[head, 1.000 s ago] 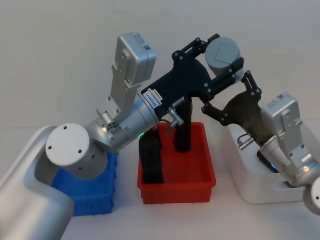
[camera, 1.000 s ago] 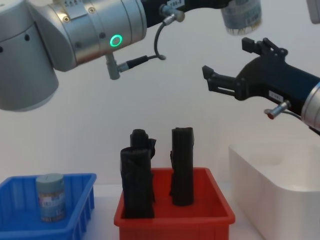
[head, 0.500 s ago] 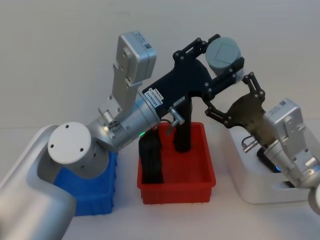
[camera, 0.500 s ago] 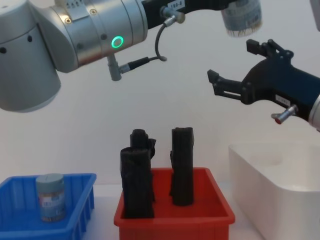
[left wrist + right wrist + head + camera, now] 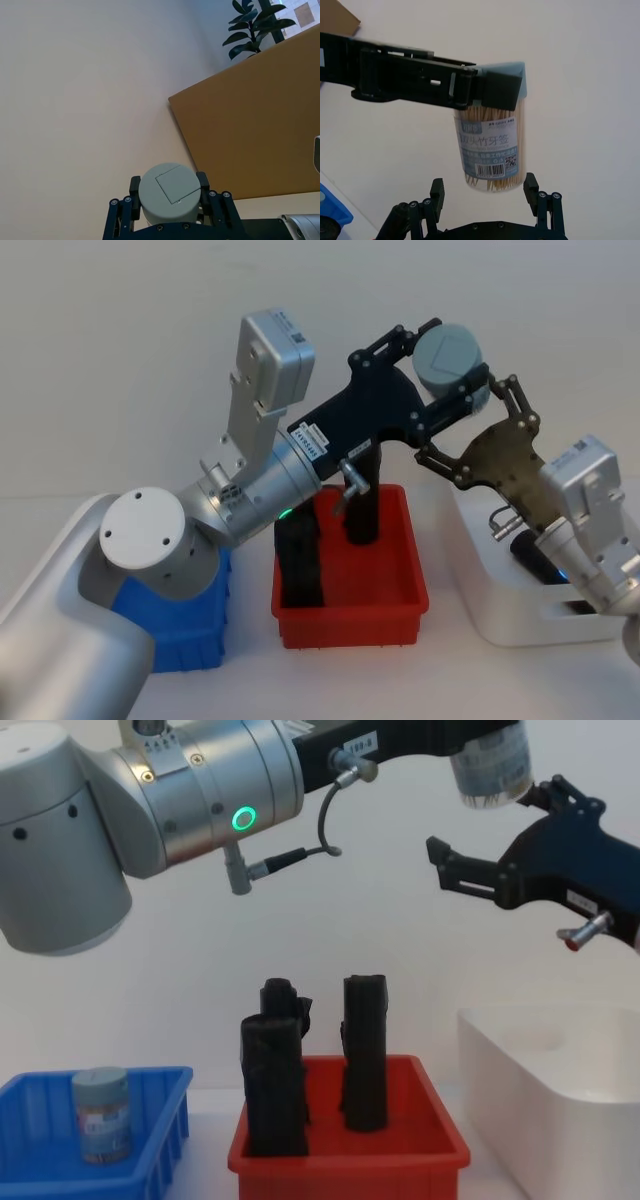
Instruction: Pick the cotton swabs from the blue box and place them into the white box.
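My left gripper (image 5: 437,365) is shut on a clear tub of cotton swabs (image 5: 447,350) with a grey-blue lid, held high above the red bin. The lid (image 5: 168,192) sits between the left fingers in the left wrist view. My right gripper (image 5: 475,425) is open just beside and below that tub. In the right wrist view the labelled tub (image 5: 490,150) hangs between the open right fingers (image 5: 437,195), with thin pale sticks showing through. A second tub (image 5: 100,1115) stands in the blue box (image 5: 165,1115). The white box (image 5: 540,1080) sits low at the right.
A red bin (image 5: 440,1150) between the blue and white boxes holds three tall black rolls (image 5: 272,1070) (image 5: 364,1050). My left arm's silver body (image 5: 150,810) spans the upper left of the chest view. A brown board (image 5: 250,130) and a plant show behind.
My right gripper has risen and moved in toward the held tub, staying open. The left arm has shifted slightly to the right with the tub.
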Motion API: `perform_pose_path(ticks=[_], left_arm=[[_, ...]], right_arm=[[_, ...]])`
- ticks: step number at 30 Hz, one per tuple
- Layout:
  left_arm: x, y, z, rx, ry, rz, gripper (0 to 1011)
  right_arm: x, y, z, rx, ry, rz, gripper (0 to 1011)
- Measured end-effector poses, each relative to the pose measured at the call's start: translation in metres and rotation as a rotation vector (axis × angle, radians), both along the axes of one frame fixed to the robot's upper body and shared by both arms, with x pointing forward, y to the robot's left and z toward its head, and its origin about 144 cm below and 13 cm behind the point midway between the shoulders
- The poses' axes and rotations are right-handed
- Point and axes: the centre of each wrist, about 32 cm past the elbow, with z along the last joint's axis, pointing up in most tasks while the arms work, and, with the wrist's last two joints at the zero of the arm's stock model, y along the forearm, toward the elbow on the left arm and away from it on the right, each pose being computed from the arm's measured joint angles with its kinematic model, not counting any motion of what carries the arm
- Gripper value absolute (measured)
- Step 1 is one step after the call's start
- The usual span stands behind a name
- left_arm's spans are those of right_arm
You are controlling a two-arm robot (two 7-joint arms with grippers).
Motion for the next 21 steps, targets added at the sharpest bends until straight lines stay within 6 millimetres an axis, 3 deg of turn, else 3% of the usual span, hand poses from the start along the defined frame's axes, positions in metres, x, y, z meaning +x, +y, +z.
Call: perform_pose_path(ticks=[21], left_arm=[[0.002, 0.000, -0.002, 0.031, 0.008, 0.013, 669]], right_arm=[[-0.014, -0.003, 0.011, 0.006, -0.013, -0.016, 1001]])
